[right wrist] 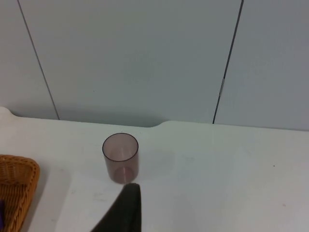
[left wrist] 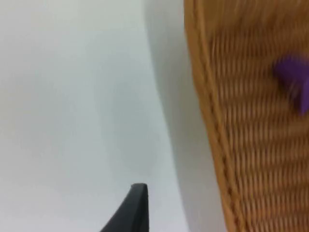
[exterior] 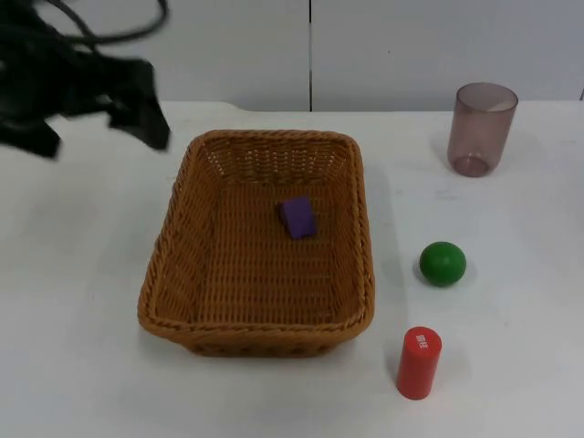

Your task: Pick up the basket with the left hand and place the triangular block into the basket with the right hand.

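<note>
Wicker basket (exterior: pixel 258 246), brown and rectangular with a braided rim, sits flat on the white surface (exterior: pixel 82 365) with the purple triangular block (exterior: pixel 298 217) lying on its woven floor, slightly toward the far side. The left tool (exterior: pixel 137 114) hangs over the surface just off the basket's far left corner, apart from the rim; it is open wide. From its wrist, the basket wall (left wrist: pixel 212 125) runs close alongside, the block (left wrist: pixel 294 79) a purple smear inside. The right tool (right wrist: pixel 126 208) faces a translucent pinkish cup (right wrist: pixel 120 157) standing upright before the grey partition wall (right wrist: pixel 145 58); its spread cannot be told. Beside the basket's right flank lie a green ball (exterior: pixel 443 263) and an upright red cylinder (exterior: pixel 419 362).
</note>
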Controlling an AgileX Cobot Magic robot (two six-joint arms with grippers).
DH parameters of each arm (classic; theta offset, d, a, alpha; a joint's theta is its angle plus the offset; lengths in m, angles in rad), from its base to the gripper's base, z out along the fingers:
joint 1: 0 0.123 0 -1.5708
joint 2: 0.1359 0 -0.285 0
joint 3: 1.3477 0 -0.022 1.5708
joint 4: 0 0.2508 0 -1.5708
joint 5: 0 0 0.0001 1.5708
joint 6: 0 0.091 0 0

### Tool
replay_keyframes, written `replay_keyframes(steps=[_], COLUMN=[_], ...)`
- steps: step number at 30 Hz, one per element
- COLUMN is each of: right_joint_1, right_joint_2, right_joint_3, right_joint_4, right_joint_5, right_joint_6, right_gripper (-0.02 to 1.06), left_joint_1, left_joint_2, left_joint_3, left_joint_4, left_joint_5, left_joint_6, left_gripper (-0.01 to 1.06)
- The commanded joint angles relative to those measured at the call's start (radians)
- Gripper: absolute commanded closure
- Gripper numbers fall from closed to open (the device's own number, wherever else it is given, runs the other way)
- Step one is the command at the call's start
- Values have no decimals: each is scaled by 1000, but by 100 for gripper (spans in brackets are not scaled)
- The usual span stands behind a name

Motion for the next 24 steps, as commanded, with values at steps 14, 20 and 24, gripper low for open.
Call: replay_keyframes(steps=[14,20,24], right_joint_1=[-6,-6,-6], right_joint_2=[-5,-5,-5], right_joint_3=[1,1,1], right_joint_4=[-1,-1,-4], right_joint_5=[-2,-2,-20], right_joint_6=[-8,-8,-8], right_gripper=[0,0,0], left_joint_1=[9,9,9], left_joint_2=[-411,-414,-425], left_joint_3=[-182,-317,-330], left_joint_4=[809,815,813], left_joint_5=[83,41,23], left_joint_6=[-553,-571,-677], left_gripper=[0,0,0])
